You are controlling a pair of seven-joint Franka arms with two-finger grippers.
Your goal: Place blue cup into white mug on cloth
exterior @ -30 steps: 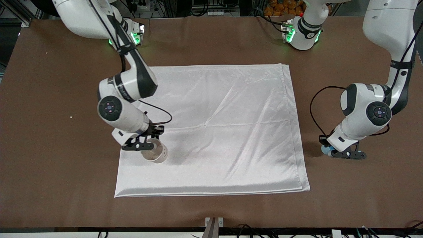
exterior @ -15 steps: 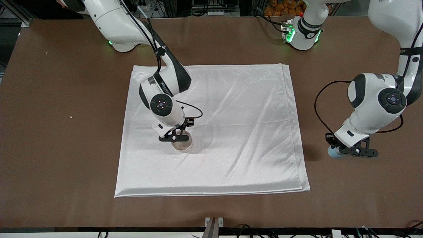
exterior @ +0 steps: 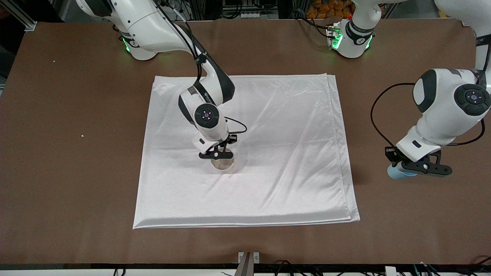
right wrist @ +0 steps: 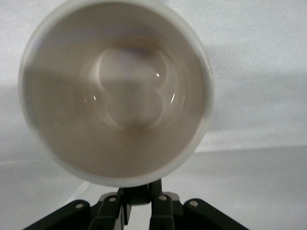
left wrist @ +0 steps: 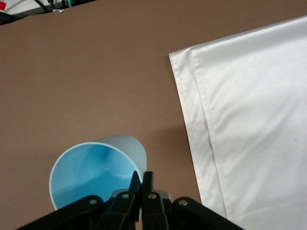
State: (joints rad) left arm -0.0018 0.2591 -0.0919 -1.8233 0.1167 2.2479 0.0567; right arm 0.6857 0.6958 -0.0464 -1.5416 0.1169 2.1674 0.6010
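My right gripper is shut on the white mug. It holds the mug upright, low at the middle of the white cloth; I cannot tell whether the mug touches the cloth. The right wrist view looks into the empty mug, with the right gripper at its rim and cloth around it. My left gripper is shut on the wall of the blue cup, over the bare table beside the cloth, toward the left arm's end. The left wrist view shows the cup, the left gripper and the cloth's doubled edge.
The brown table lies bare around the cloth. Both arm bases stand along the table's edge farthest from the front camera. A small metal bracket sits at the edge nearest it.
My right gripper has carried the mug from over the cloth's side at the right arm's end to its middle. My left gripper has moved the blue cup a little away from the cloth.
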